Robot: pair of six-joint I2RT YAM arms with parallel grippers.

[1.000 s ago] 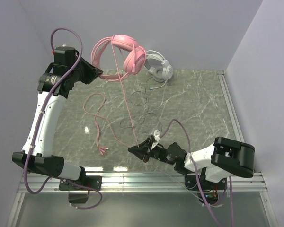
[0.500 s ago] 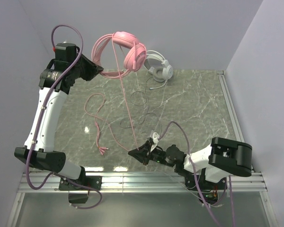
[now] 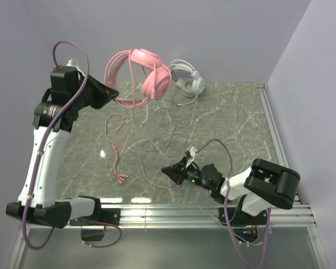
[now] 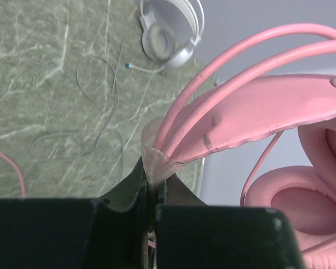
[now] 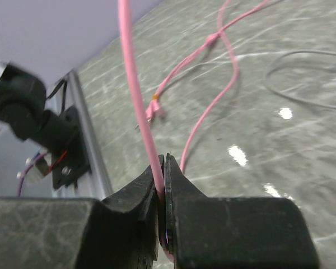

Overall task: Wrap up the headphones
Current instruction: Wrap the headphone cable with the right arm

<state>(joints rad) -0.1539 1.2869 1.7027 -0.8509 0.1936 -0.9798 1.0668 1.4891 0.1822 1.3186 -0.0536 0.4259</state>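
Note:
The pink headphones (image 3: pixel 155 83) hang in the air over the far left of the table, and my left gripper (image 3: pixel 113 94) is shut on the headband end with its two thin pink frame arcs. In the left wrist view the band (image 4: pixel 257 112) fans out from my left gripper (image 4: pixel 151 182), with an earcup (image 4: pixel 308 207) to the right. The pink cable (image 5: pixel 135 95) drops to my right gripper (image 3: pixel 167 170), low near the front edge, and my right gripper (image 5: pixel 161 179) is shut on it. The plug end (image 3: pixel 121 178) lies on the table. The white headphones (image 3: pixel 189 81) rest at the back wall.
The white headset's thin grey cable (image 3: pixel 168 120) sprawls in loose loops across the middle of the marble table. A metal rail (image 3: pixel 173 210) runs along the near edge and another (image 3: pixel 271 134) along the right side. Walls close the back and both sides.
My left arm has moved slightly left and toward the front with the pink headphones. My right gripper has shifted right with the cable, which now sags in a loop on the table.

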